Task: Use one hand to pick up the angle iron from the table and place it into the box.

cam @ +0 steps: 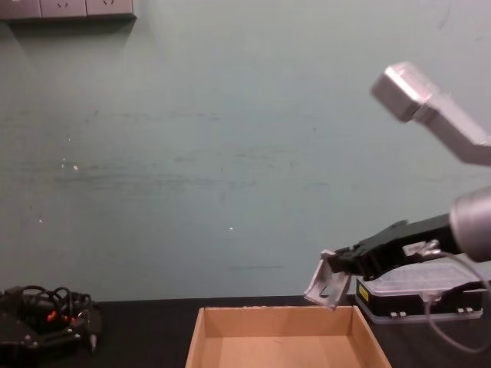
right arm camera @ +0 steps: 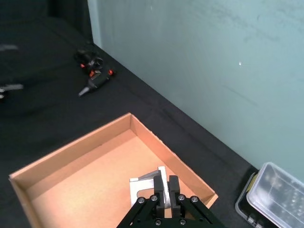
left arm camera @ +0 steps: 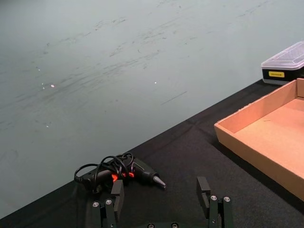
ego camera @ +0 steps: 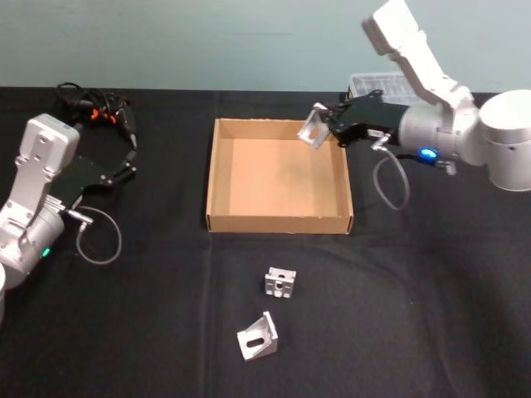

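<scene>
Tan cardboard formed the shallow box (ego camera: 278, 224) in the middle of the black bench (ego camera: 431, 315). Above its far right corner, clear of the walls, the right claw (ego camera: 324, 128) hung clamped on a silvery angle iron (ego camera: 314, 131) that tilted down toward the box's inside. Just behind that arm sat a black case (ego camera: 377, 83) with a clear lid, close to the box's far right corner. On the bench in front of the box lay a farther bracket (ego camera: 280, 283) and a nearer bracket (ego camera: 257, 336), both apart from the front wall. The left claw (left arm camera: 160, 190) rested well off to the left, fingers spread and holding nothing, with a cabled tool (ego camera: 95, 108) beyond it.
</scene>
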You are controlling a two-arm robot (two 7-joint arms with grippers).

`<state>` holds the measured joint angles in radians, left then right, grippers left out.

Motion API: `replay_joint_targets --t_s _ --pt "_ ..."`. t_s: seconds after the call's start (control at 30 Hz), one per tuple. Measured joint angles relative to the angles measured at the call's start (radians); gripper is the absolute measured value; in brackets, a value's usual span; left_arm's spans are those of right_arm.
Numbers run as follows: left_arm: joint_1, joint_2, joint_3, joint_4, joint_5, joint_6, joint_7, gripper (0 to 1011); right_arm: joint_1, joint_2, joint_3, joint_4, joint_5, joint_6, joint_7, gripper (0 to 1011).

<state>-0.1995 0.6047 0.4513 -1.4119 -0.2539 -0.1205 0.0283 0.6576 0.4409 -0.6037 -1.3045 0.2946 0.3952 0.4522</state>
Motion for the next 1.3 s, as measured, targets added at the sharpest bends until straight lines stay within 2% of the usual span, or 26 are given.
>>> replay_joint_targets --t_s 0.17,0.43,0.87,1.23,1.3 --pt "0.0 0.0 0.0 0.0 0.0 0.0 0.0 1000 0.042 -0.053 -0.021 0.12 -0.027 -0.023 0.024 75" --pt "0.0 0.0 0.0 0.0 0.0 0.0 0.0 1000 0.077 -0.101 -0.043 0.223 -0.064 -0.04 0.051 75" --pt "0.0 0.0 0.0 0.0 0.0 0.0 0.0 1000 0.087 -0.135 -0.044 0.294 -0.104 -0.046 0.065 75" --pt "0.0 0.0 0.0 0.0 0.0 0.0 0.0 1000 0.08 -0.154 -0.021 0.325 -0.122 -0.046 0.079 75" --pt "0.0 0.0 0.0 0.0 0.0 0.0 0.0 1000 0.079 -0.156 -0.019 0.326 -0.124 -0.045 0.082 100"
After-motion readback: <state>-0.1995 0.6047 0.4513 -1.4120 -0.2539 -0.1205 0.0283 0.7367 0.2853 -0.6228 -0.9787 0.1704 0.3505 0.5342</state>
